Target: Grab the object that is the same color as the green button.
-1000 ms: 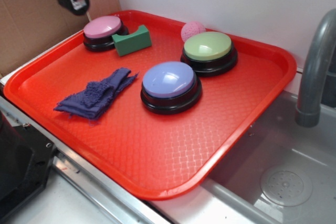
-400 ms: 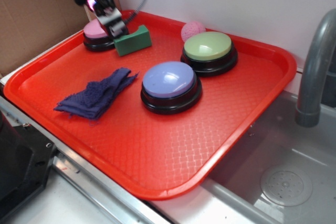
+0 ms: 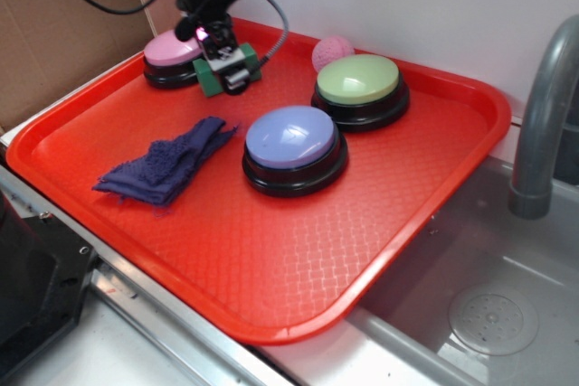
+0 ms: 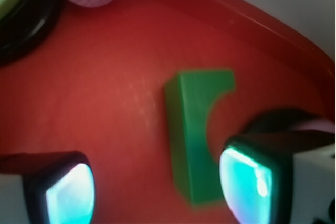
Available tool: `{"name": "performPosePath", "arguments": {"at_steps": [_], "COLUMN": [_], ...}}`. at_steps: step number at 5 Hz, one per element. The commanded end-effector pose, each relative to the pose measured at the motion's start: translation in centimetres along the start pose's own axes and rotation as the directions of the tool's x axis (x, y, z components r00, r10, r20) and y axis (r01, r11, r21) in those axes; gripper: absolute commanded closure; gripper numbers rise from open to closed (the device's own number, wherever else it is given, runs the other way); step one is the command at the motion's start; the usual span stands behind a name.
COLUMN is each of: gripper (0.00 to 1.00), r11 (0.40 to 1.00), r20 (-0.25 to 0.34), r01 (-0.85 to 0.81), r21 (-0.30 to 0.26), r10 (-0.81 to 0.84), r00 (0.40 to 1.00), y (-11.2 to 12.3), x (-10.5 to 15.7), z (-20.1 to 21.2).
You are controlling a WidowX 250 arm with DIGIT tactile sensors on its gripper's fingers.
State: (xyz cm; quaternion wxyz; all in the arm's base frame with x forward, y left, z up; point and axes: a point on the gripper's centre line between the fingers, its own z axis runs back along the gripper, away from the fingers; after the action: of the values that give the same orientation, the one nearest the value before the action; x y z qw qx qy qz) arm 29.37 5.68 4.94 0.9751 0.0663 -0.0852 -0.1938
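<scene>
Green block [image 4: 195,135] lay off-centre between our spread jaws, nearer the three-o'clock pad [image 4: 247,182], so we judged closing might shove it away from the pink button [image 3: 172,53].

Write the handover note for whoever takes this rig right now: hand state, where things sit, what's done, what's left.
Hand: open, empty, low over the block, fingers on either side of it, not yet closed.
Block: on the red tray, by the pink button, at the back left.
Green button: back right, pink ball behind it.
Done: hand lined up over the block.
Left: lower a little, close, lift.
</scene>
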Motion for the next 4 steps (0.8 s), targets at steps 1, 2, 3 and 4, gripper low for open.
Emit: {"name": "performPosePath", "arguments": {"at_steps": [1,2,3,4], "gripper": [0.0,1.0,1.0,1.0], "r11": [1.0,0.998,0.997,0.996], "r20": [0.041,0.01,0.039,0.046], "r01": [0.023,0.062,0.077,0.087], "r21": [0.003,-0.013,-0.027,-0.034], "r10": [-0.023,-0.062,-0.076,-0.085], "r00": [0.999,0.998,0.996,0.995], "y": [1.0,0.64,0.64,0.58], "x": [2.48,2.82,2.72,2.67], "z": [-0.69,-1.01,-1.14,-1.13]}}
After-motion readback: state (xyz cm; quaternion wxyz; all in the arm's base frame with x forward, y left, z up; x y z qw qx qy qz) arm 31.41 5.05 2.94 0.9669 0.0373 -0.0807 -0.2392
